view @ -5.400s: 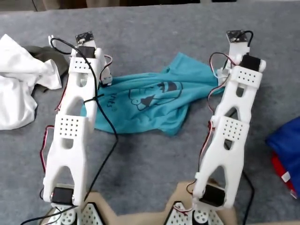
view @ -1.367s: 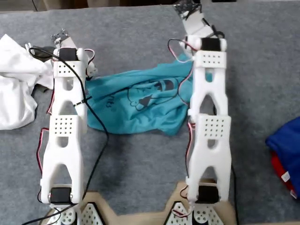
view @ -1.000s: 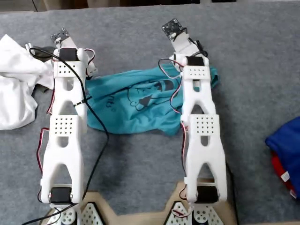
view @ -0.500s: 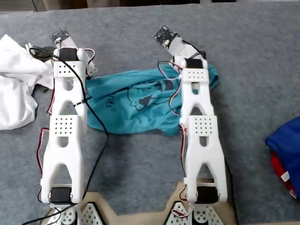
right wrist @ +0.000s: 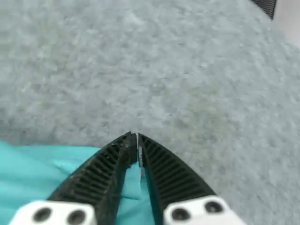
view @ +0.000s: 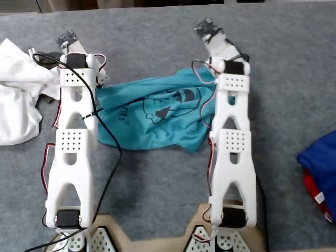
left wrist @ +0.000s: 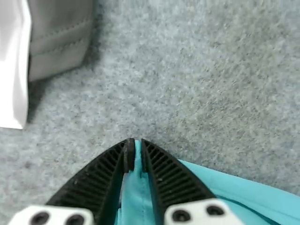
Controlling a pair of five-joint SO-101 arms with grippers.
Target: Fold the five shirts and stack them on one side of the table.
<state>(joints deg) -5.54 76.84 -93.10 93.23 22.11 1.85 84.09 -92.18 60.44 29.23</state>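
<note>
A teal shirt (view: 152, 113) with a dark print lies crumpled on the grey table between my two arms. My left gripper (left wrist: 134, 143) is shut on a fold of its teal fabric (left wrist: 140, 197) at the shirt's left edge, low over the table. My right gripper (right wrist: 136, 138) is shut on teal fabric (right wrist: 37, 173) at the shirt's far right corner. In the high view the left arm (view: 76, 131) and right arm (view: 231, 136) cover both grip points.
A heap of white shirt (view: 21, 100) lies at the far left, with a dark grey-green garment (view: 47, 58) behind it; both the grey garment (left wrist: 61, 33) and the white cloth (left wrist: 11, 61) lie close to my left gripper. A blue shirt (view: 320, 152) on a red one (view: 315, 195) sits at the right edge.
The right arm swung left over the shirt with its teal corner, then moved back to the right in the last half second. The left arm moved a little to the left, then kept still.
</note>
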